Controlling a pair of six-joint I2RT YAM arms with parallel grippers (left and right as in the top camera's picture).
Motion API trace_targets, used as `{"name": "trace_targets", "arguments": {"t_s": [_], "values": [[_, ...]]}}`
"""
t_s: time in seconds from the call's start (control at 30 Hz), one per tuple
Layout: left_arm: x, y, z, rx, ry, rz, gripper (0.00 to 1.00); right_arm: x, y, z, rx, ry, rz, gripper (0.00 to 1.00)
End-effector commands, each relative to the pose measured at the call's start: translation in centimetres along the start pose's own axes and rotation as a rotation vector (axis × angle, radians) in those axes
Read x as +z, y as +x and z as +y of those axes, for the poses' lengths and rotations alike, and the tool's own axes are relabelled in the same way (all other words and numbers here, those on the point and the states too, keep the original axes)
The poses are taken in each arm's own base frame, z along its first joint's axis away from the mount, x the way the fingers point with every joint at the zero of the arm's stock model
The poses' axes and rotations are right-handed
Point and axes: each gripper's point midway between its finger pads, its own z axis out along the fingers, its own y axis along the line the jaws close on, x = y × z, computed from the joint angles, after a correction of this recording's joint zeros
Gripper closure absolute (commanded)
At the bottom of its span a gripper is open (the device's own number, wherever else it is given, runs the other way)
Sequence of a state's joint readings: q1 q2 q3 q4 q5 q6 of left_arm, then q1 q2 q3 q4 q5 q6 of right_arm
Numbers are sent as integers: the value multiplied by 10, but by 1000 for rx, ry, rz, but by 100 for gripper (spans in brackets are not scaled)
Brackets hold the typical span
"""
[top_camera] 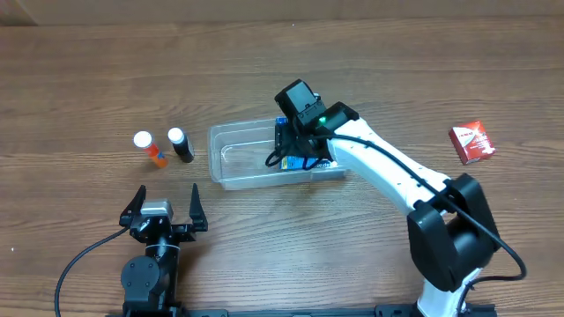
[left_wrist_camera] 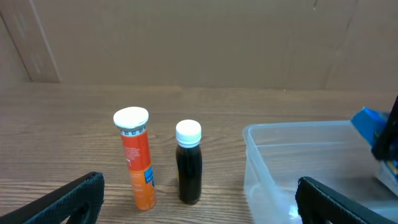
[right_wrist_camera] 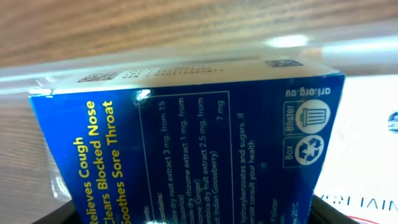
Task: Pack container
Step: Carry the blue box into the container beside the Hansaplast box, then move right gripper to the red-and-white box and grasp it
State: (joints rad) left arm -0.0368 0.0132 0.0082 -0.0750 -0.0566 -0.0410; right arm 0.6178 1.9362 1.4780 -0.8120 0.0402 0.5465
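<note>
RISK: if released tilted, blue box point(right_wrist_camera: 199, 149) may lean on white pack point(right_wrist_camera: 367, 130) beside it, or catch the rim | GRIP: right gripper point(top_camera: 295, 151) closed on blue box, over right end of container point(top_camera: 240, 160); left gripper point(top_camera: 166, 202) wide open, empty, well apart from container on its near side | MATERIAL: container flat on wood-grain table point(top_camera: 88, 70), clear glossy plastic, rounded corners; box is smooth printed cardboard

table point(top_camera: 88, 70): wood grain, matt
container point(top_camera: 238, 160): clear plastic, smooth, slightly glossy
blue box point(right_wrist_camera: 205, 143): printed cardboard with glossy sheen
orange tube point(left_wrist_camera: 138, 168): smooth plastic, white cap
dark bottle point(left_wrist_camera: 188, 171): glossy, white plastic cap
</note>
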Motion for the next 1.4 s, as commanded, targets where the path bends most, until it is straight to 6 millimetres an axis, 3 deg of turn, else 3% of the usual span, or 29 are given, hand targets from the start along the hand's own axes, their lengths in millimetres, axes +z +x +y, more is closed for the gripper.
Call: {"name": "trace_targets", "arguments": {"t_s": [0.0,0.17,0.27,0.67,0.77,0.87,0.9,1.0,1.1,1.17,1.37], "values": [[0,-1,1,15,-2,-8,0,5,4,2,-1,-3,15,29],[0,-1,1,15,-2,-8,0,3,6,4,-4,-10,23,28],[0,-1,1,15,-2,-8,0,-1,5,7,-14,-19,13,16],[0,-1,1,15,-2,-8,0,-33,-8,11,-40,-47,-60,21],[0,-1,1,15,-2,-8,0,-61,-22,6,-41,-22,-152,21],[0,-1,1,15,-2,-8,0,-117,-40,0,-38,-33,-280,13],[0,-1,1,15,-2,-8,0,-143,-47,-12,-11,-28,-338,7],[0,-1,1,15,-2,-8,0,-187,-60,-54,80,-1,-421,0],[0,-1,1,15,-2,-8,0,-211,-73,-127,221,81,-459,0],[0,-1,1,15,-2,-8,0,-207,-79,-178,266,121,-424,0],[0,-1,1,15,-2,-8,0,-160,-81,-283,441,170,-285,0]]}}
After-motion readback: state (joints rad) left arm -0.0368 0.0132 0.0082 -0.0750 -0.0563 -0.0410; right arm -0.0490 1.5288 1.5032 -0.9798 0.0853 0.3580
